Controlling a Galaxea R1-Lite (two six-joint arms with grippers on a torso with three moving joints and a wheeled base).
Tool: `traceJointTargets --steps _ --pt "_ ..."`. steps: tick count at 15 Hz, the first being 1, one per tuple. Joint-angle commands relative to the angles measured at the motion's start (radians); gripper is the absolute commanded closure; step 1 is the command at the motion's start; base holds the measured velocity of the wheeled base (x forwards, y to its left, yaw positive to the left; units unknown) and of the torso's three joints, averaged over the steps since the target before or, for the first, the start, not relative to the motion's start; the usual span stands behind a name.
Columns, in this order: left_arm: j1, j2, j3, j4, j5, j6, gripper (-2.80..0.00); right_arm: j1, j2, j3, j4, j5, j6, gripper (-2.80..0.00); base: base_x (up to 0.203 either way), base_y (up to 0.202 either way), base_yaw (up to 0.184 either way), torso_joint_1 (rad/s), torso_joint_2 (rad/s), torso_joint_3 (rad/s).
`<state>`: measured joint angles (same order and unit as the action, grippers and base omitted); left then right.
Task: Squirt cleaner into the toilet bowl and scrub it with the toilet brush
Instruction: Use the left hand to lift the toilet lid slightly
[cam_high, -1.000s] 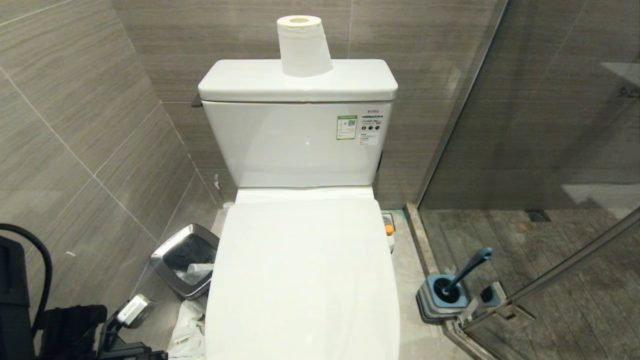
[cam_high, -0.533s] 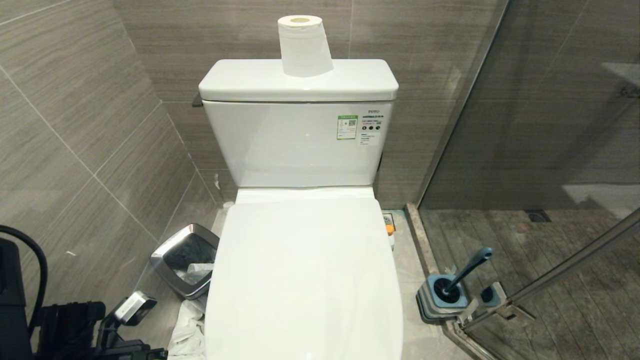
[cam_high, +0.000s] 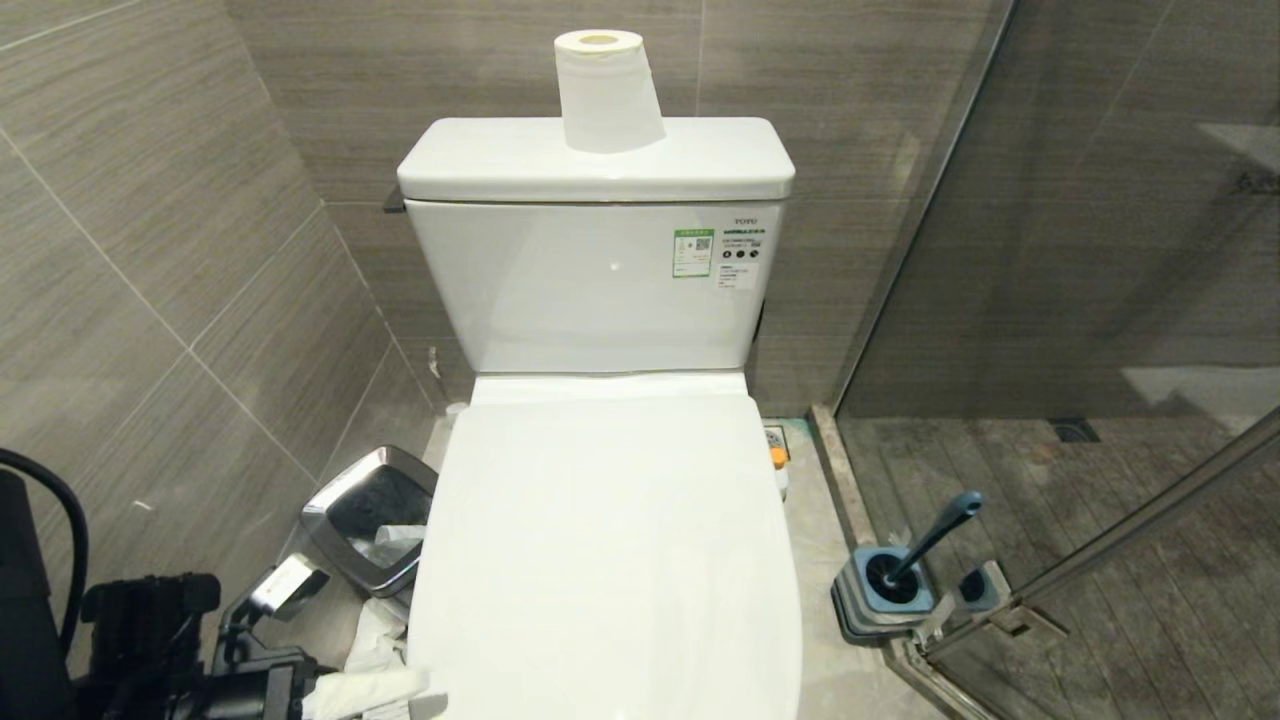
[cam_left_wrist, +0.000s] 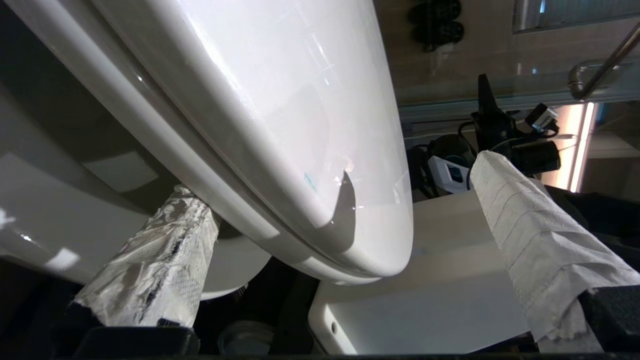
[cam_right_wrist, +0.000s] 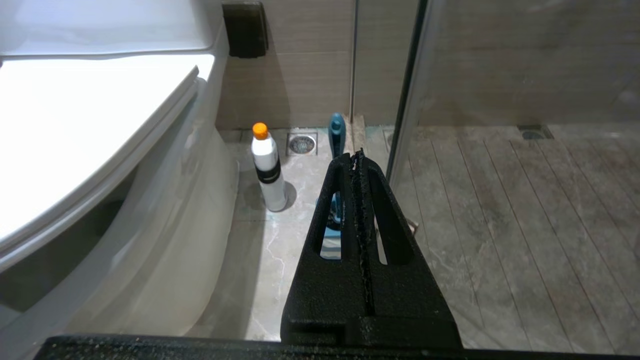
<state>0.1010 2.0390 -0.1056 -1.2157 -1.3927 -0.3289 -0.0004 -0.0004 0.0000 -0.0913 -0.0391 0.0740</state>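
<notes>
Your left gripper (cam_left_wrist: 345, 220) sits at the lower left of the head frame, at the front left corner of the toilet bowl (cam_high: 600, 560). Its jaws stand wide apart, holding nothing. In the left wrist frame the two paper-wrapped fingers (cam_left_wrist: 530, 240) straddle the front edge of the closed lid (cam_left_wrist: 280, 115): one lies under the rim, the other above the lid (whether the lower one touches the porcelain you cannot tell from here).

Your right gripper (cam_right_wrist: 357, 157) is outside the head frame; its wrist frame shows the black fingers pressed together, empty, pointing at the floor to the right of the bowl.

Cleaner (cam_right_wrist: 267, 167): upright on the floor tiles just beside the bowl's right flank, near a round floor drain (cam_right_wrist: 302, 144). In the head frame only its orange cap peeks out at centre right.

Brush (cam_high: 930, 540): standing tilted in its square base (cam_high: 880, 600), lower right of the head frame, against the glass shower door (cam_high: 1100, 250).

Steel bin (cam_high: 375, 520) at the bowl's left; paper roll (cam_high: 608, 90) on the tank (cam_high: 595, 280), top centre.
</notes>
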Motion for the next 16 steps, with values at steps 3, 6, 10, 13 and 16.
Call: traceJointTargets --steps 3,6,10,13,16 --pt "0.001 -0.024 -0.028 0.000 0.038 -0.091 -2.80 0.000 0.000 0.025 -0.001 -0.001 0.001 0.00 0.000 0.000 0.000 0.000 0.00 0.000" --pt "0.004 -0.047 -0.044 -0.001 0.057 -0.145 -2.80 0.000 0.000 0.025 -0.001 -0.001 0.001 0.00 0.000 0.000 0.000 0.000 0.00 0.000" --pt "0.008 -0.076 -0.059 -0.002 0.061 -0.216 -2.80 0.000 0.000 0.025 -0.001 -0.001 0.001 0.00 0.000 0.000 0.000 0.000 0.00 0.000" --pt "0.006 -0.103 -0.090 -0.013 0.058 -0.289 -2.80 0.000 0.000 0.025 -0.001 -0.001 0.001 0.00 0.000 0.000 0.000 0.000 0.00 0.000" --pt "0.004 -0.119 -0.106 -0.038 0.058 -0.335 -2.80 0.000 0.000 0.025 -0.001 -0.001 0.000 0.00 0.000 0.000 0.000 0.000 0.00 0.000"
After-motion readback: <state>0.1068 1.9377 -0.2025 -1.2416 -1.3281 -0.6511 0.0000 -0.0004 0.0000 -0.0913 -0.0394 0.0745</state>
